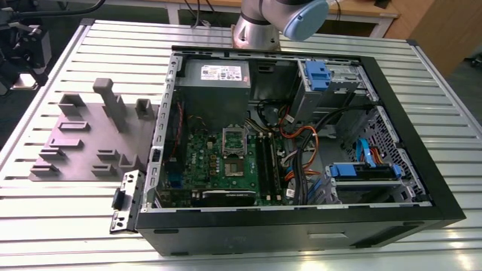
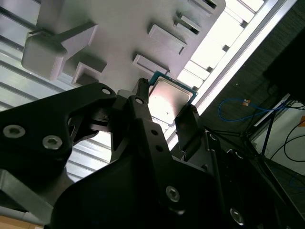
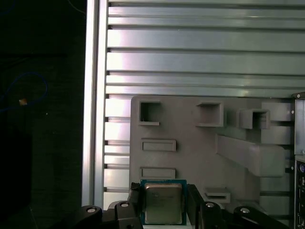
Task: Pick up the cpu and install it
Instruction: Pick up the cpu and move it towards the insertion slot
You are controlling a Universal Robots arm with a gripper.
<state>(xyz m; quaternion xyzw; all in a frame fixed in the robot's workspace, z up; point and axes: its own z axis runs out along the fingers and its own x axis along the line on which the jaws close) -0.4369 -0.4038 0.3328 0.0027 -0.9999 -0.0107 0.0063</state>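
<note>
Clamping the cpu (image 3: pixel 163 202), the pincer (image 3: pixel 164 206) hangs over fixture blocks (image 3: pixel 190 143) — slatted table (image 3: pixel 190 52) beneath.

Silver cpu (image 3: pixel 163 202) (green-edged), grey fixture (image 3: pixel 190 157)

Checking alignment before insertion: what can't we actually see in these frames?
cpu underside: faces away in both wrist views.
One cpu edge: cut off by the first wrist view's frame edge.
cpu's side edges: covered by the tool in both wrist views.
Socket frame: too small in the exterior view to tell latch state or contacts.
Arm: cut off by the exterior view's top edge.
</note>
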